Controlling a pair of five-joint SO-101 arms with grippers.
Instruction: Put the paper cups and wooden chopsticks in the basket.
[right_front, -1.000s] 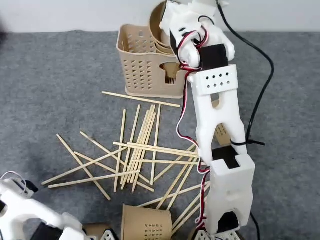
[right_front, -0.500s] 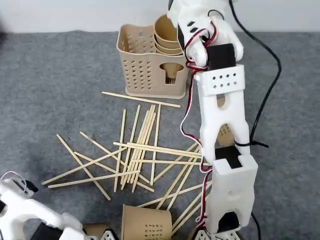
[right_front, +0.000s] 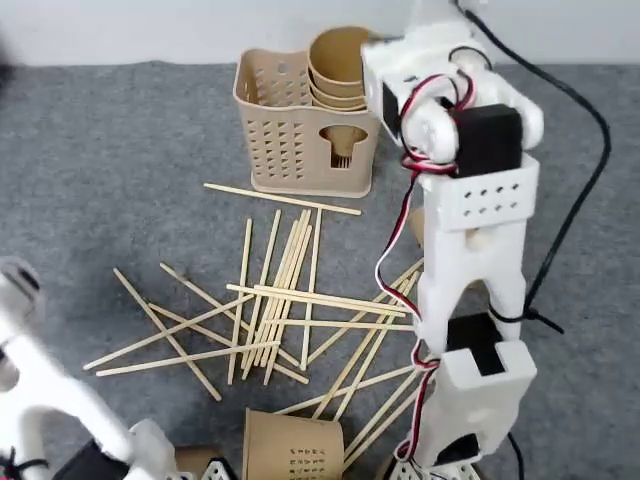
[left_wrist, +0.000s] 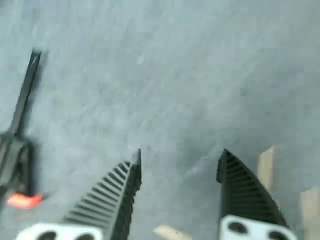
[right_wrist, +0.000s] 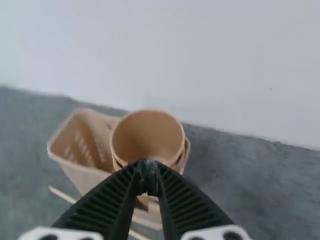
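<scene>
A grey mat (right_front: 120, 150) covers the table, with a white wall (right_front: 150, 30) along the 12 o'clock edge. The right arm (right_front: 470, 250) rises from 5 o'clock and stretches towards 1 o'clock, its upper joints just beside the basket (right_front: 290, 140). The left arm (right_front: 40, 390) sits low at 8 o'clock.

The tan slotted basket stands upright at about 12 o'clock. A stack of cups (right_front: 340, 55) rests in its 3 o'clock end, mouths up.

Chopsticks (right_front: 285, 290) lie scattered on the mat at the centre, crossing one another, some running under the right arm. One stick (right_front: 280, 198) lies apart, just at 6 o'clock of the basket. A lone cup (right_front: 295, 447) lies on its side at 6 o'clock; its dotted print is too small to read.

The right gripper (right_wrist: 148, 172) hangs above the stacked cups with its jaws together and nothing between them. The left gripper (left_wrist: 181, 160) hovers over bare mat with its jaws apart and empty, with stick ends (left_wrist: 266, 160) nearby.
</scene>
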